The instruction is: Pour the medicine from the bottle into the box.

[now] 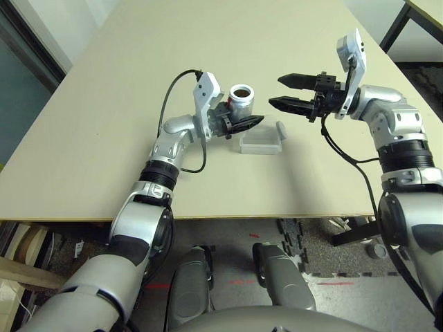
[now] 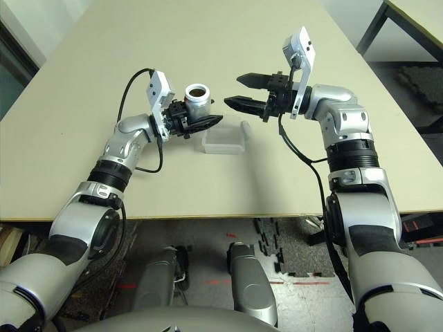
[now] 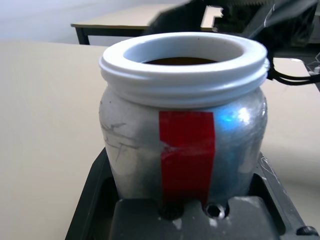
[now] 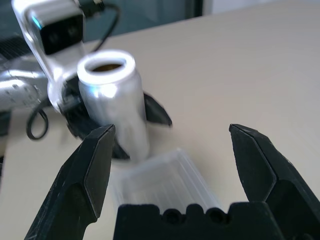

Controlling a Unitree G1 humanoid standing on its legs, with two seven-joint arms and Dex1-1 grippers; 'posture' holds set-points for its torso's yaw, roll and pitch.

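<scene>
My left gripper [image 1: 240, 119] is shut on the bottle [image 1: 241, 100], a small silver jar with a white-rimmed mouth, held upright and uncapped just above the table. A red strip runs down the bottle's side [image 3: 186, 150]. Its inside looks dark brown and the medicine is hidden. The box [image 1: 261, 142], clear and shallow, lies flat on the table just right of the bottle and nearer to me. My right gripper [image 1: 275, 91] hovers open and empty to the right of the bottle, beyond the box, its fingers pointing at the bottle [image 4: 112, 100] with the box [image 4: 165, 182] below.
A small grey piece [image 1: 282, 128] stands at the box's right end. The beige table [image 1: 104, 104] stretches wide to the left and far side; its front edge runs close below the box. A second table [image 1: 422, 14] stands at the back right.
</scene>
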